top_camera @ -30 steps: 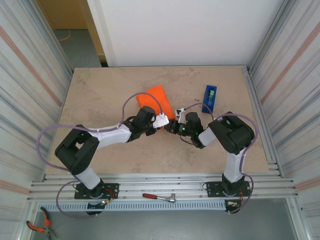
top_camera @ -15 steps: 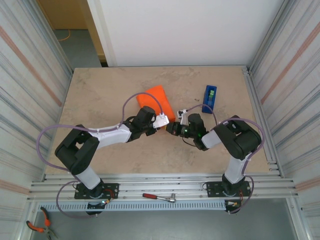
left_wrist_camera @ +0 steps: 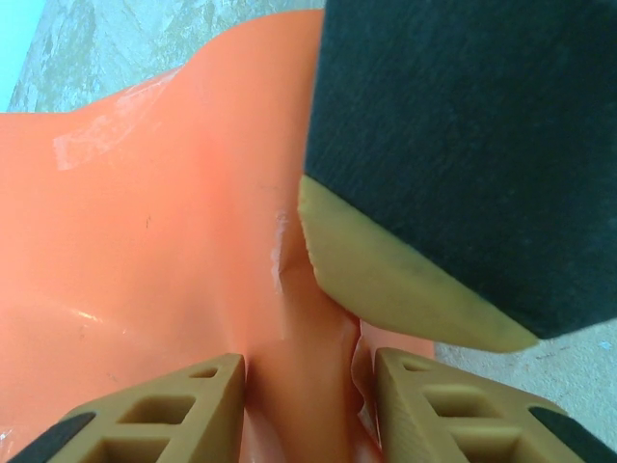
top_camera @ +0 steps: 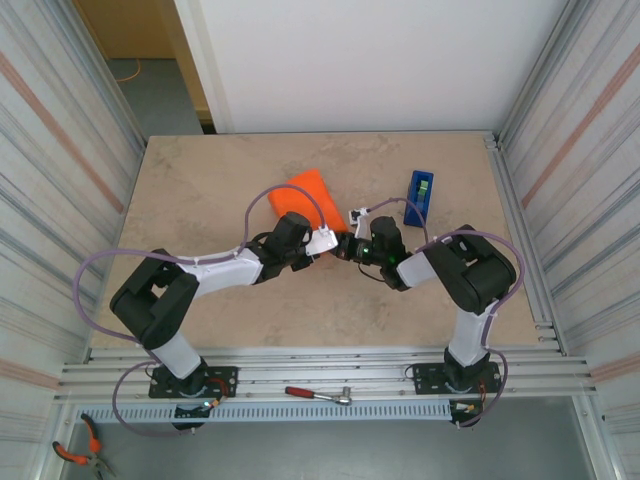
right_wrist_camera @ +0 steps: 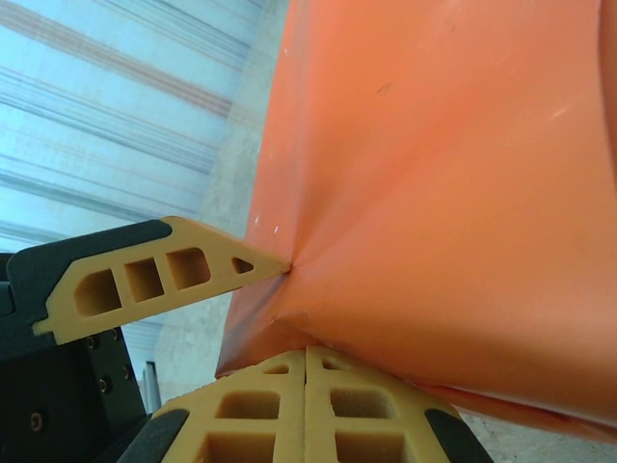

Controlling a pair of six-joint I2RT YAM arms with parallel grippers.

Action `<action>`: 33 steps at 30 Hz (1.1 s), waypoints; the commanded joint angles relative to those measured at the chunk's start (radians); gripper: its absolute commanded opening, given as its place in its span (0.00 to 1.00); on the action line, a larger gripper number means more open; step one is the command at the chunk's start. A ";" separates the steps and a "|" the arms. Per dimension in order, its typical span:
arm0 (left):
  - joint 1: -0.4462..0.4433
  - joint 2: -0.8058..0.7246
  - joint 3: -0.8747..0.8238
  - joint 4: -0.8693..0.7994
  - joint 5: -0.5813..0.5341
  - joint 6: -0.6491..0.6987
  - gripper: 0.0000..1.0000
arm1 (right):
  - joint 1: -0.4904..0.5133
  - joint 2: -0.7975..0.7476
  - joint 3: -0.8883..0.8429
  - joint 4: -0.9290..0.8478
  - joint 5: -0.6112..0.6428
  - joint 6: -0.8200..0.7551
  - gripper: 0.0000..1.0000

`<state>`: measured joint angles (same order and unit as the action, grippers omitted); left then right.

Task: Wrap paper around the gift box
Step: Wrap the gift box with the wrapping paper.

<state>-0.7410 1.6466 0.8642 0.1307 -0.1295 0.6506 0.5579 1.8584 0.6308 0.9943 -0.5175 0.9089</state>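
Observation:
The orange paper (top_camera: pixel 305 196) lies as a bulging bundle at mid-table; the gift box is hidden under it. My left gripper (top_camera: pixel 324 243) is at the bundle's near corner. In the left wrist view its fingers (left_wrist_camera: pixel 169 410) pinch a raised fold of the paper (left_wrist_camera: pixel 145 222) between them, so the left gripper (left_wrist_camera: pixel 308 376) is shut on the paper. My right gripper (top_camera: pixel 347 247) meets it from the right. In the right wrist view the right gripper (right_wrist_camera: pixel 307 355) is shut, with nothing between its fingers, and its tips press against the paper's (right_wrist_camera: pixel 443 174) lower edge.
A blue tape dispenser (top_camera: pixel 419 196) stands right of the bundle, close to the right arm. A red-handled wrench (top_camera: pixel 318 394) lies on the front rail and pliers (top_camera: pixel 78 452) at the bottom left. Corrugated walls close both sides of the table (top_camera: pixel 200 180).
The right arm has swung its wrist farther from the near edge and closer to the paper. The bundle has shifted slightly to the far left. The left arm has held still.

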 commanded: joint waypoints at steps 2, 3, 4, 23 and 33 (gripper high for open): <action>-0.008 0.017 0.005 -0.040 0.039 -0.014 0.39 | -0.024 -0.043 -0.064 0.032 0.002 0.008 0.00; -0.008 0.011 0.008 -0.038 0.045 -0.023 0.40 | -0.033 -0.065 -0.086 0.024 0.004 0.004 0.00; -0.008 0.004 0.010 -0.038 0.049 -0.031 0.40 | -0.043 -0.083 -0.105 0.019 0.006 0.000 0.00; 0.037 -0.063 0.203 -0.088 0.203 -0.246 0.50 | -0.044 -0.381 -0.119 -0.467 0.115 -0.120 0.00; 0.046 0.098 0.230 -0.038 0.159 -0.286 0.50 | -0.021 -0.363 -0.094 -0.547 0.105 -0.106 0.00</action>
<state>-0.7059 1.7332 1.0801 0.0708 0.0410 0.3946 0.5262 1.5013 0.5091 0.5022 -0.4191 0.8211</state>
